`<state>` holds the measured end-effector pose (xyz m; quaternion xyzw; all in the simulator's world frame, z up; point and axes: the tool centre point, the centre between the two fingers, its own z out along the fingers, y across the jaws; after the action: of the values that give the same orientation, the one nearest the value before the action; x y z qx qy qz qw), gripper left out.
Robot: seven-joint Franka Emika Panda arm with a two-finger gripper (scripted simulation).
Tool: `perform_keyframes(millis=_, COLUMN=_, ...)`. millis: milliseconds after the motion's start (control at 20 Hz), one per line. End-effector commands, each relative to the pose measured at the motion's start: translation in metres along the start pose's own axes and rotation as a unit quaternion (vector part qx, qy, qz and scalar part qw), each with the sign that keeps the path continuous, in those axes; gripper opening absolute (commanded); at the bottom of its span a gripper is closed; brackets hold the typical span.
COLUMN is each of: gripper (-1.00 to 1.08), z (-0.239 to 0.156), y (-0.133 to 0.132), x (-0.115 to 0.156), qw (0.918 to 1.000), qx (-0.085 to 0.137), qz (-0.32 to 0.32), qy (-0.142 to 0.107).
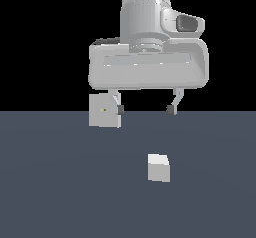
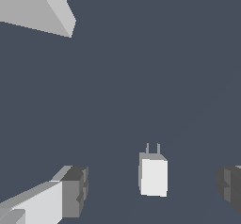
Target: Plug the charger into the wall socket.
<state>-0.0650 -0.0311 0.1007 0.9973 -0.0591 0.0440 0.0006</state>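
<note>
A: Where is the arm standing in the job right now?

B: The Franka arm is hanging above the table (image 1: pixel 50 192) with its end effector (image 1: pixel 145 110) spread wide and carrying nothing. In the exterior view the two fingertips (image 1: pixel 171 110) are sitting high, well clear of the dark surface.

A: And the charger?

B: The charger (image 1: pixel 158 167) is resting on the table, below the end effector and a little toward the exterior view's right of its middle. The wrist view is showing it (image 2: pixel 153 175) between the two dark finger pads (image 2: pixel 75 190), about midway, with two thin prongs (image 2: pixel 153 148) sticking out of one end, seemingly lying along the surface.

A: The wall socket?

B: The wall socket (image 1: pixel 104 110) is standing upright toward the exterior view's left, farther back, with its tiny orange dot facing the camera. One fingertip is overlapping its edge in that picture, though whether they are near in depth cannot be told. In the wrist view a pale slab (image 2: pixel 37 6) is showing at the corner, probably the same plate.

A: So which step is this?

B: It is looking like the approach before the grasp; nothing is being held yet. The next move is probably calling for centring over the charger, lowering until the pads straddle its body, and closing on the flat sides while leaving the prongs free. After that the prongs would need turning toward the socket's face.
</note>
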Motion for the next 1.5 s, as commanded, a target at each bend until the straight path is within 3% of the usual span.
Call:
perform_keyframes(millis=0, gripper=1.0, z=0.009, y=0.006, x=-0.011, qw=0.9999, qx=-0.002, qz=0.009, qy=0.007)
perform_keyframes(millis=550, gripper=1.0, z=0.033, y=0.019, x=-0.036, qw=0.9993, qx=-0.006, qz=0.03, qy=0.023)
perform_keyframes(millis=1100, gripper=1.0, z=0.038, y=0.02, x=-0.037, qw=0.9992, qx=-0.006, qz=0.032, qy=0.024)
perform_keyframes(millis=1450, gripper=1.0, z=0.061, y=0.02, x=-0.04, qw=0.9992, qx=-0.005, qz=0.032, qy=0.024)
